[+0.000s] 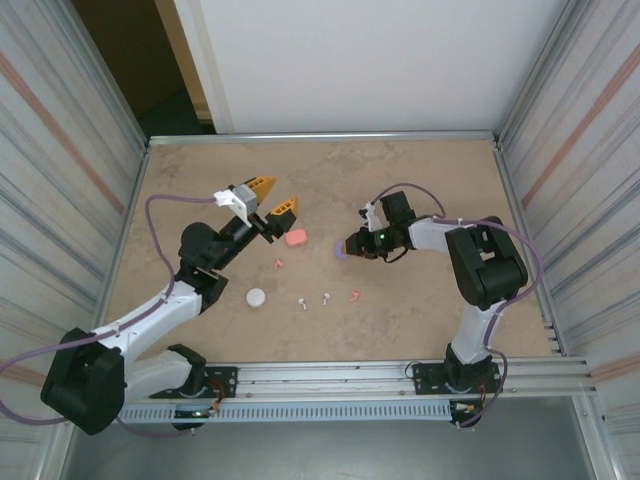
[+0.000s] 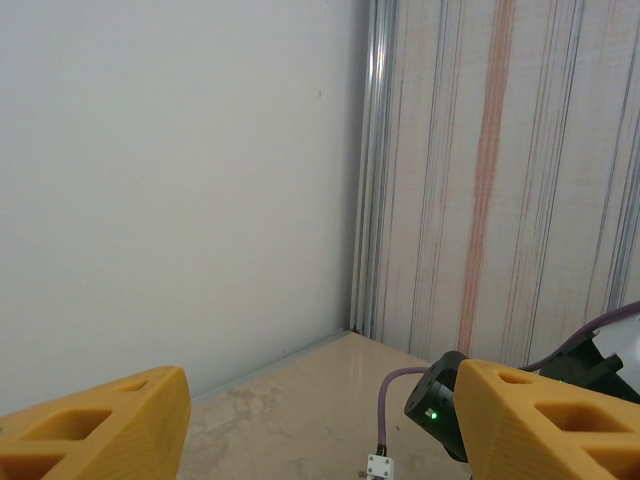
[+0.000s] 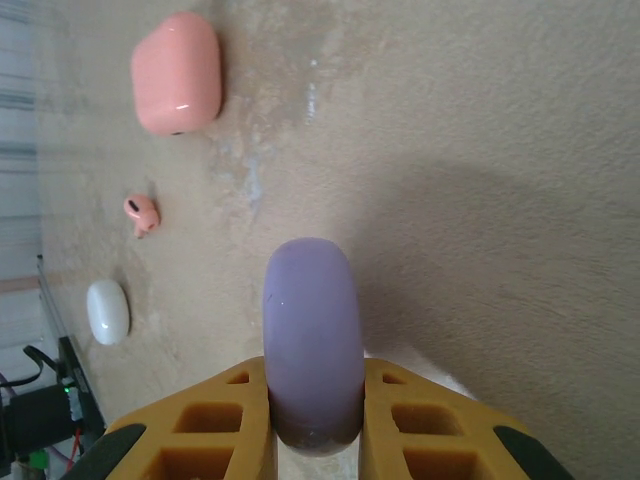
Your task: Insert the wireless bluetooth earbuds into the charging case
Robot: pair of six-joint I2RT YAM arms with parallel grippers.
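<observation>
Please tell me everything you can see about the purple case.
The purple case is a smooth, rounded, glossy lavender shell, plastic by its look, and seems closed. The right gripper is shut on one end of it, from both sides. It is near the middle of the table. Whether it touches the table is unclear.

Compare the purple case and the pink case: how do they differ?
Colour: the purple case is lilac, the pink case coral. State: the purple case is clamped in the right gripper; the pink case lies free on the table. Both are smooth and rounded.
</observation>
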